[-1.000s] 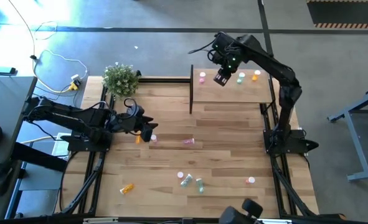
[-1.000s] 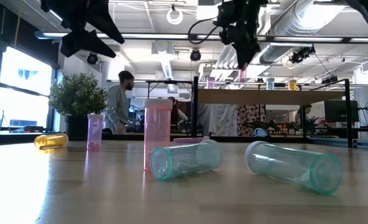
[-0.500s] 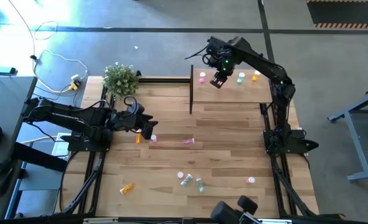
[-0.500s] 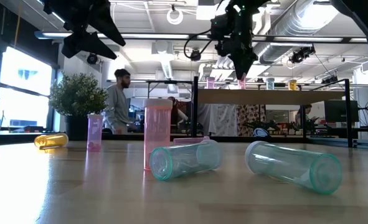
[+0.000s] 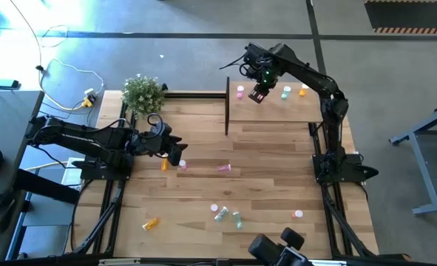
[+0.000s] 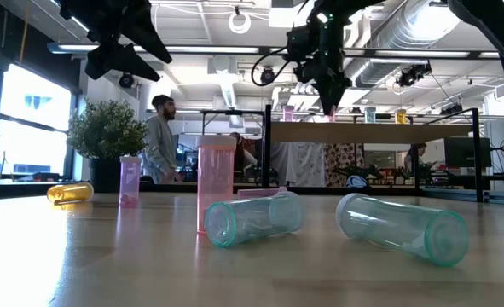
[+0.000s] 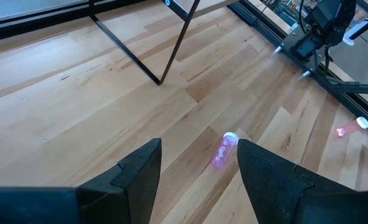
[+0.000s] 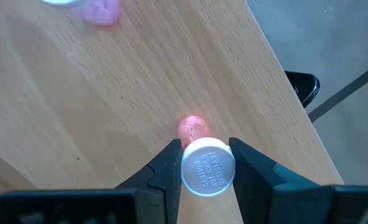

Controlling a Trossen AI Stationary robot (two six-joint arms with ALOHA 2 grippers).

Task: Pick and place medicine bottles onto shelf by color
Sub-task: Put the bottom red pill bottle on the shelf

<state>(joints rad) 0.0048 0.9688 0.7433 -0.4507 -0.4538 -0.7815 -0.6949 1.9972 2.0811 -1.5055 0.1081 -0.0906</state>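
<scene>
The right gripper (image 8: 207,163) pinches a white-capped pink bottle (image 8: 207,167) over the shelf (image 5: 277,111), upper right of the high view, seemingly just above the board. The left gripper (image 7: 199,165) hangs spread at mid-left.

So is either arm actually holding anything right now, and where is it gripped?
The right end effector holds a pink bottle by its white cap, over the shelf. The left end effector is open and empty.

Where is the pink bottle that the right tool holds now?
In the high view, the pink bottle is over the shelf, between the first pink bottle and the green bottle.
</scene>
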